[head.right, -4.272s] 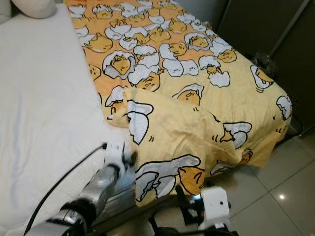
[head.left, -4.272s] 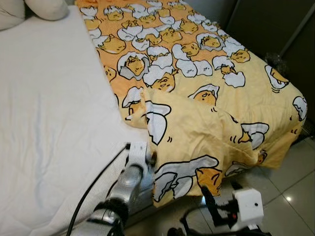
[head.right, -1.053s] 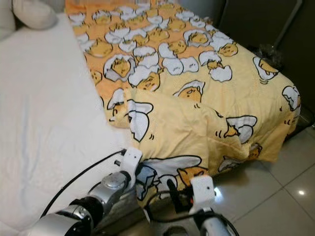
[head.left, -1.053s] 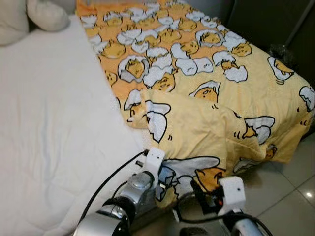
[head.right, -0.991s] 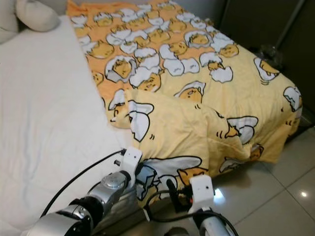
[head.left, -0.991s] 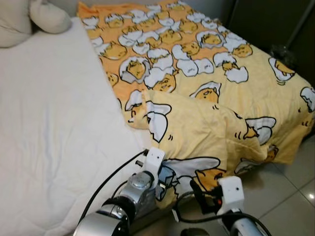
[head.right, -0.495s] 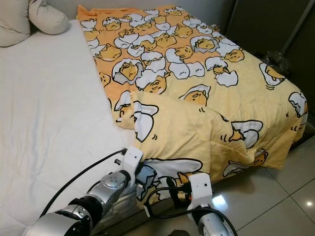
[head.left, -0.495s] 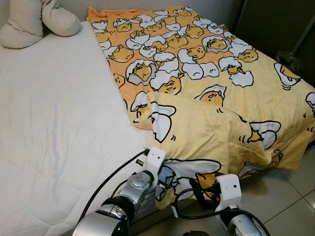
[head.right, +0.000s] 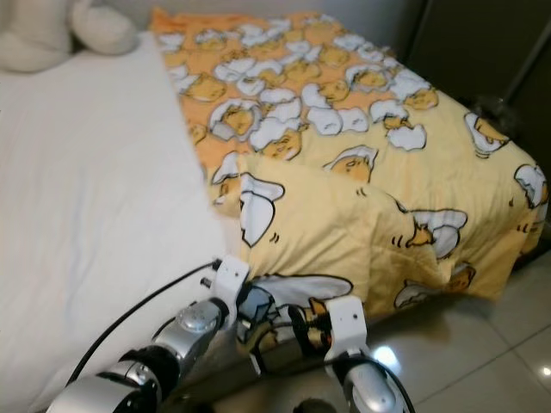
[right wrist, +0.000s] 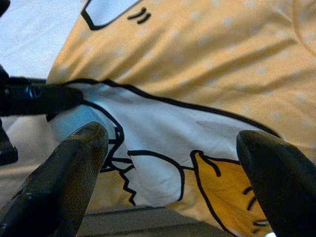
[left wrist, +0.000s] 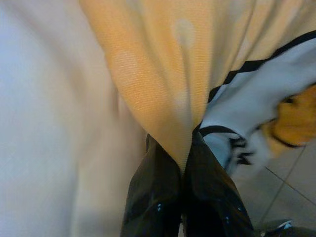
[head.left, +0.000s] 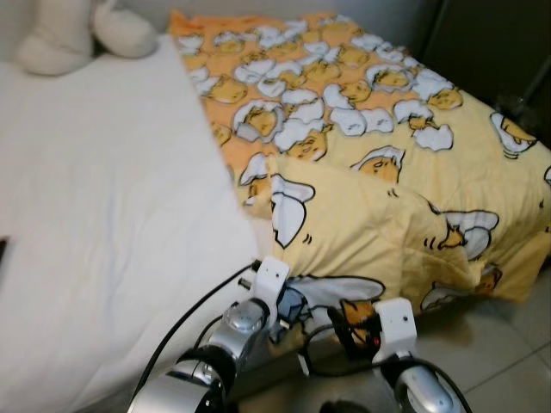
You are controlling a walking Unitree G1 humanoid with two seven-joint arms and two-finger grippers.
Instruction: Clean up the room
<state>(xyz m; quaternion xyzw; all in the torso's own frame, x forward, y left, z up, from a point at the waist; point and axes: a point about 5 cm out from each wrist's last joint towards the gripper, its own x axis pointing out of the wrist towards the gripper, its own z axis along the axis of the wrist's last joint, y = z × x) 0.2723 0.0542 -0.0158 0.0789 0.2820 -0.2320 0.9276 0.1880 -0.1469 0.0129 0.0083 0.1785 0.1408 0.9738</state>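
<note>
A yellow blanket (head.left: 379, 163) printed with cartoon eggs covers the right half of the bed, its near corner folded back and hanging over the edge. My left gripper (head.left: 289, 307) is shut on that hanging edge; in the left wrist view its fingers (left wrist: 155, 197) pinch the yellow fabric (left wrist: 158, 74). My right gripper (head.left: 343, 323) hovers just right of it, open, facing the same edge. In the right wrist view its fingers (right wrist: 69, 177) stand wide apart before the blanket (right wrist: 197, 74), not touching it.
The bare white mattress (head.left: 103, 198) takes the left half of the bed, with cream pillows (head.left: 77, 34) at its head. A dark cabinet (head.left: 491, 43) stands to the right. Glossy floor tiles (head.left: 508, 353) lie below the bed's foot.
The head camera has tilted, shifting the whole picture. The right gripper has come down a little towards the hanging blanket edge beside the left gripper, which stays on the fabric.
</note>
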